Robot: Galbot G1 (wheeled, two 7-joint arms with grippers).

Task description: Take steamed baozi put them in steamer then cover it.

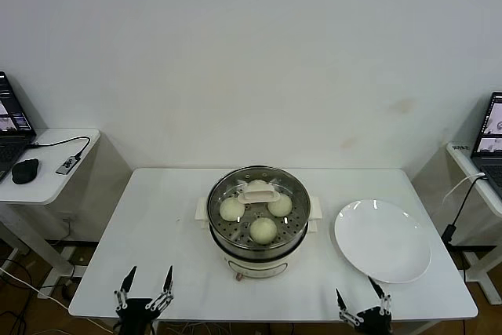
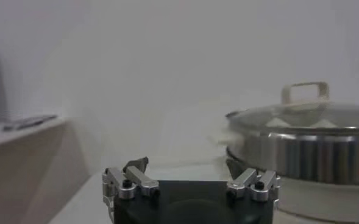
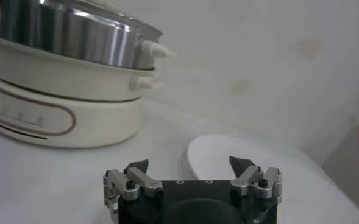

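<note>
The steel steamer (image 1: pixel 227 242) sits on its white pot base (image 1: pixel 255 267) at the table's middle. The clear glass cover with its cream handle (image 1: pixel 258 191) lies on top of it. Through the glass I see three baozi (image 1: pixel 263 230); a fourth is partly hidden behind the handle. My left gripper (image 1: pixel 147 286) is open and empty at the front left edge. My right gripper (image 1: pixel 361 303) is open and empty at the front right edge. The left wrist view shows the covered steamer (image 2: pixel 304 149) and the right wrist view shows the steamer (image 3: pixel 69 33) on its base.
An empty white plate (image 1: pixel 383 239) lies right of the steamer, also in the right wrist view (image 3: pixel 228 159). Side desks with laptops stand at far left (image 1: pixel 47 164) and far right (image 1: pixel 478 170). A cable hangs at the right.
</note>
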